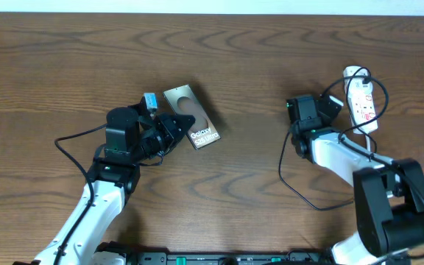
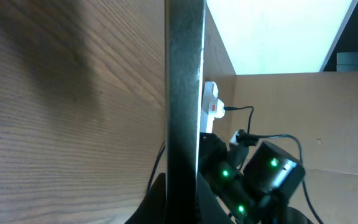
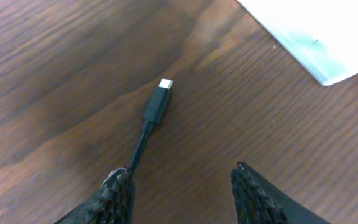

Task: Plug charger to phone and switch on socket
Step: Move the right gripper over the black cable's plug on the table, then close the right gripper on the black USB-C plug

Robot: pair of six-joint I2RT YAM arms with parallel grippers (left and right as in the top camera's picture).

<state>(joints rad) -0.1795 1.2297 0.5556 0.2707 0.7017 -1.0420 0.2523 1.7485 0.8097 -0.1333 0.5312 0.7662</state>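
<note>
The phone (image 1: 193,118), silvery-beige with "Galaxy" lettering, is lifted off the table left of centre. My left gripper (image 1: 169,132) is shut on its lower-left edge. In the left wrist view the phone (image 2: 184,93) shows edge-on as a dark upright bar between the jaws. The charger's small black connector (image 3: 157,102) lies flat on the wood, and its thin cable runs back against the left finger of my right gripper (image 3: 185,190). That gripper's jaws stand apart with nothing between them. The white socket (image 1: 361,103) lies at the far right with a black plug in it.
The charger's black cable (image 1: 282,171) loops over the table below the right gripper (image 1: 299,118). The socket (image 2: 210,107) and the right arm (image 2: 260,177) show beyond the phone in the left wrist view. A pale surface (image 3: 316,37) fills the right wrist view's top right corner.
</note>
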